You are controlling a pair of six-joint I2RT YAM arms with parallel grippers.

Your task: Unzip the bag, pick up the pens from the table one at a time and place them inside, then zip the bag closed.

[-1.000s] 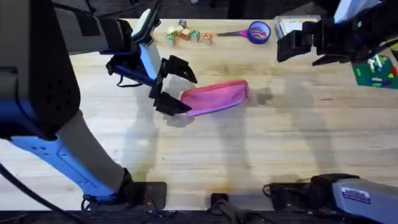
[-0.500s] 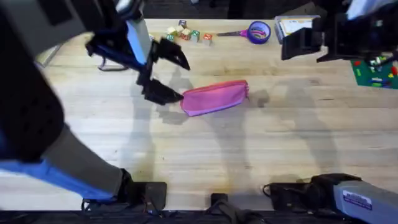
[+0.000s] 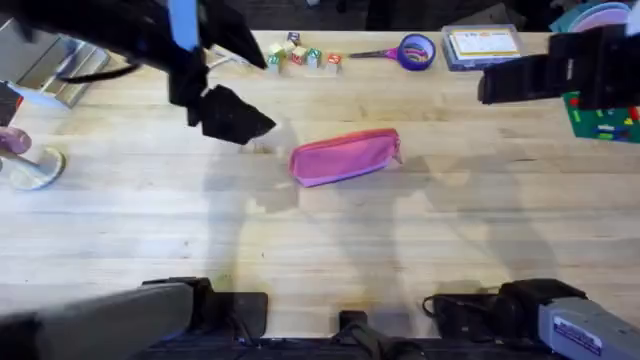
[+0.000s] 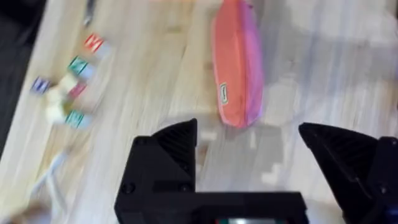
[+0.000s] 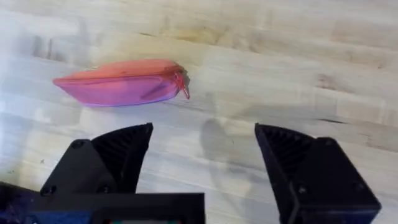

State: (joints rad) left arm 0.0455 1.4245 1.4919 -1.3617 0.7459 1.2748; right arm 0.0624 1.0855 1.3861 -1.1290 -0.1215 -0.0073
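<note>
The pink bag [image 3: 345, 157] lies flat on the wooden table [image 3: 420, 240], a little back of centre, with its zipper pull [image 5: 183, 87] at its right end and the zipper looking closed. My left gripper [image 3: 248, 85] hovers high to the bag's back left, open and holding nothing. From the left wrist the bag [image 4: 236, 74] lies ahead of the spread fingers [image 4: 174, 149]. My right gripper [image 3: 495, 85] is raised to the bag's right, also open and empty. The right wrist view has the bag [image 5: 121, 82] beyond its fingers [image 5: 121, 152]. The pens are out of view.
Small coloured blocks [image 3: 300, 55] and purple-handled scissors [image 3: 405, 50] sit along the table's back edge. A clear box [image 3: 482, 44] and a green plate with small pieces [image 3: 605, 118] are at the back right. A metal stand [image 3: 30, 168] is at far left.
My left gripper has risen and pulled away from the bag's left end toward the back left. The right arm has shifted right. The bag stays where it was.
</note>
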